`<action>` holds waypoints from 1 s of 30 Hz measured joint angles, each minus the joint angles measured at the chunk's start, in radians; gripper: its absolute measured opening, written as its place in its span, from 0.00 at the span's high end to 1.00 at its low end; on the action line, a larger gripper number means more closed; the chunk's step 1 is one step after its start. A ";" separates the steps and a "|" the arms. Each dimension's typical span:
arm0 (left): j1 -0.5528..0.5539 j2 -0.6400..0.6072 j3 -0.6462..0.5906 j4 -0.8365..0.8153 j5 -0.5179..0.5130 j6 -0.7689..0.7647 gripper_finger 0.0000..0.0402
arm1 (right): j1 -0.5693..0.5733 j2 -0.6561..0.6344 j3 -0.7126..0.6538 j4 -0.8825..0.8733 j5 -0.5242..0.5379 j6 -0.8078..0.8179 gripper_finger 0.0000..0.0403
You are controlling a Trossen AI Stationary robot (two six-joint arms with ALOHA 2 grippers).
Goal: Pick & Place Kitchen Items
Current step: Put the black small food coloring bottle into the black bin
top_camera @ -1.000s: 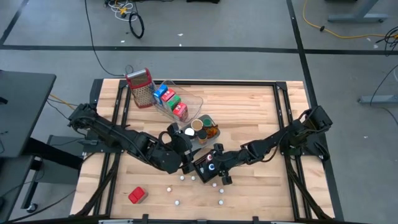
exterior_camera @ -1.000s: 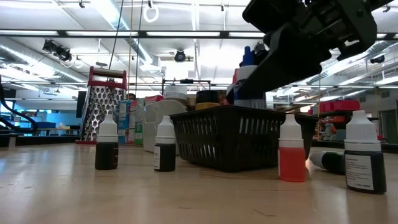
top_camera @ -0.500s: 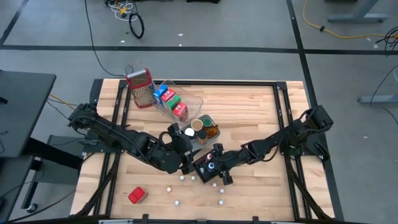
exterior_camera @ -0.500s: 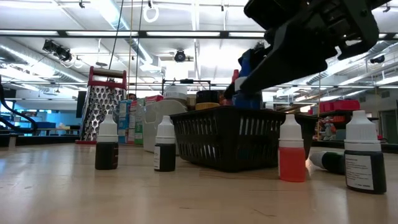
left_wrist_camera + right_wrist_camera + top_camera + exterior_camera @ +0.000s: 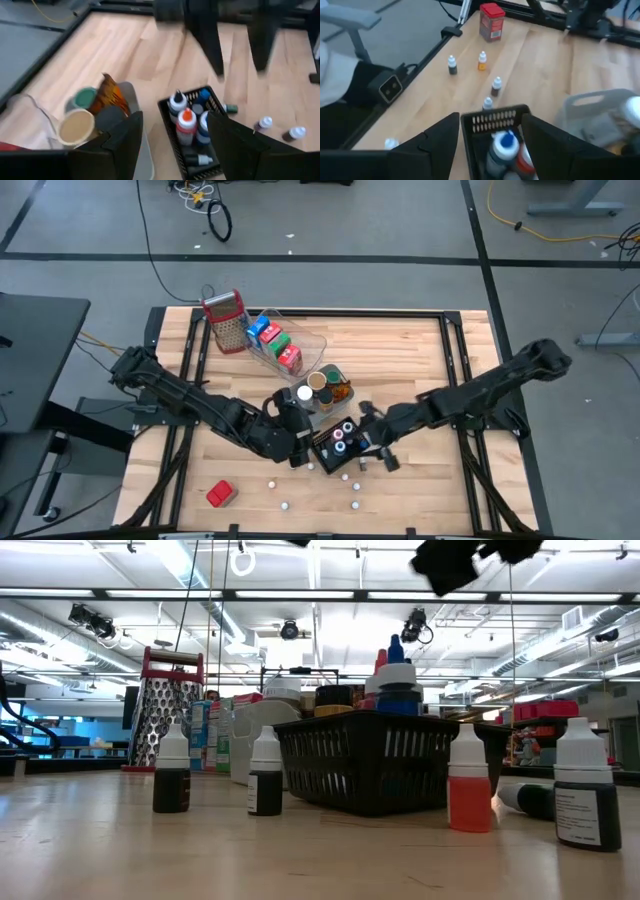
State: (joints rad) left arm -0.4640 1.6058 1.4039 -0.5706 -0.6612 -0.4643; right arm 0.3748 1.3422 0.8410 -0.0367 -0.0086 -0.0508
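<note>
**Both grippers over the black basket, nothing held**

I've got the right gripper (image 5: pixel 372 450) hanging just right of the black basket (image 5: pixel 335 448), fingers spread, nothing between them. Through its wrist camera I'm looking past both fingers at a slant onto the basket, where a blue-capped bottle (image 5: pixel 506 142) stands between the spread fingers but lower, clear of them. The left gripper (image 5: pixel 296 442) sits at the basket's left edge, also parted and empty-handed; its wrist view shows three or four dropper bottles (image 5: pixel 186 120) packed upright in the basket, with a grey tray (image 5: pixel 131 115) of round jars beside it.

The table-level camera gives me what the overhead can't: loose dropper bottles stand upright on the table, two dark (image 5: pixel 171 780), one orange-red (image 5: pixel 469 785), another dark one (image 5: pixel 586 795) at far right with a printed label too small to read. Overhead, the grater (image 5: pixel 226 322) and a clear tray of cartons (image 5: pixel 275 343) sit at the far left, a red tin (image 5: pixel 220 494) near left.
</note>
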 joint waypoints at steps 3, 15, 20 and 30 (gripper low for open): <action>-0.001 0.000 -0.065 0.083 0.047 0.006 0.43 | -0.001 -0.086 0.000 -0.095 0.011 -0.031 0.44; -0.003 0.000 -0.454 0.634 0.325 0.147 0.43 | -0.002 -0.163 0.000 -0.193 0.100 -0.010 0.44; -0.003 0.000 -0.558 0.699 0.363 0.052 0.43 | -0.002 -0.162 0.000 -0.190 0.106 -0.010 0.45; -0.003 0.000 -0.604 0.734 0.380 -0.139 0.43 | -0.002 -0.162 0.000 -0.179 0.106 0.018 0.45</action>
State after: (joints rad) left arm -0.4671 1.6058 0.8001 0.1634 -0.2811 -0.6032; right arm 0.3729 1.1801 0.8410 -0.2153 0.0975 -0.0329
